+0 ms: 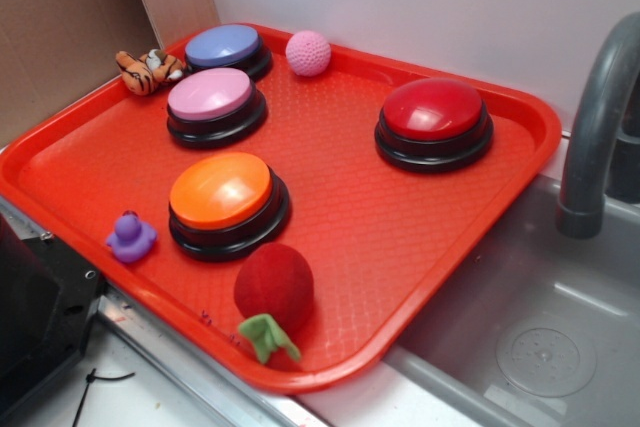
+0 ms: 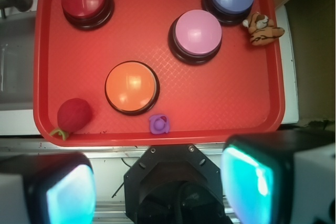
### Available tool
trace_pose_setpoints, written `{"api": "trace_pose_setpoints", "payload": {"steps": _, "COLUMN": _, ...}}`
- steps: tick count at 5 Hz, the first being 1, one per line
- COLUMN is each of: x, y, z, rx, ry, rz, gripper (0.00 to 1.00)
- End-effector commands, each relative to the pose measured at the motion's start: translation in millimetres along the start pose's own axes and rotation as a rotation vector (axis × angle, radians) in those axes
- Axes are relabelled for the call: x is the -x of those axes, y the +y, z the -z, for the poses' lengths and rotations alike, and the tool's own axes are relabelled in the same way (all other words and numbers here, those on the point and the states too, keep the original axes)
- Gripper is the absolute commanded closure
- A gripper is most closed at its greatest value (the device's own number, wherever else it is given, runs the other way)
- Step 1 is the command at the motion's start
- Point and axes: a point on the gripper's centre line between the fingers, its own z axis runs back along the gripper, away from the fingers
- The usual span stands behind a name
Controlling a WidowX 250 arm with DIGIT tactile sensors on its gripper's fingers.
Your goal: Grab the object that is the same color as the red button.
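Seen from the wrist camera, the gripper (image 2: 157,187) hangs high above the near edge of the tray (image 2: 231,114), its two pads spread wide with nothing between them; it does not show in the exterior view. Below it lie a small purple duck (image 2: 158,124) and the orange button (image 2: 131,87).

The red ball (image 1: 274,284) sits in the tray's near corner, close to the rim, just beside the orange button, its green leaf (image 1: 267,335) pointing toward the rim. It matches the red button (image 1: 434,121), which stands well apart across the tray.

The step in hand looks like the approach. The gripper should probably travel sideways until centred over the ball, then descend straight, keeping the jaws wide. One pad must clear the orange button and the other the rim. Closing on the fuzzy body rather than the leaf should give a firmer hold.
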Motion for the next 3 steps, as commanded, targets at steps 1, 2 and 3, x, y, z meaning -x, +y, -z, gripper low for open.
{"api": "trace_pose_setpoints", "payload": {"steps": 1, "x": 0.0, "y": 0.0, "z": 0.0, "rx": 0.000, "ry": 0.000, "rz": 0.000, "gripper": 0.00}}
{"api": "trace_pose_setpoints", "payload": {"steps": 2, "x": -0.9, "y": -9.6, "z": 11.2, "rx": 0.040, "ry": -0.031, "rz": -0.079, "gripper": 0.00}}
{"api": "trace_pose_setpoints", "payload": {"steps": 3, "x": -3.7, "y": -19.1, "z": 28.6, "rx": 0.102, "ry": -0.042, "rz": -0.159, "gripper": 0.00}}
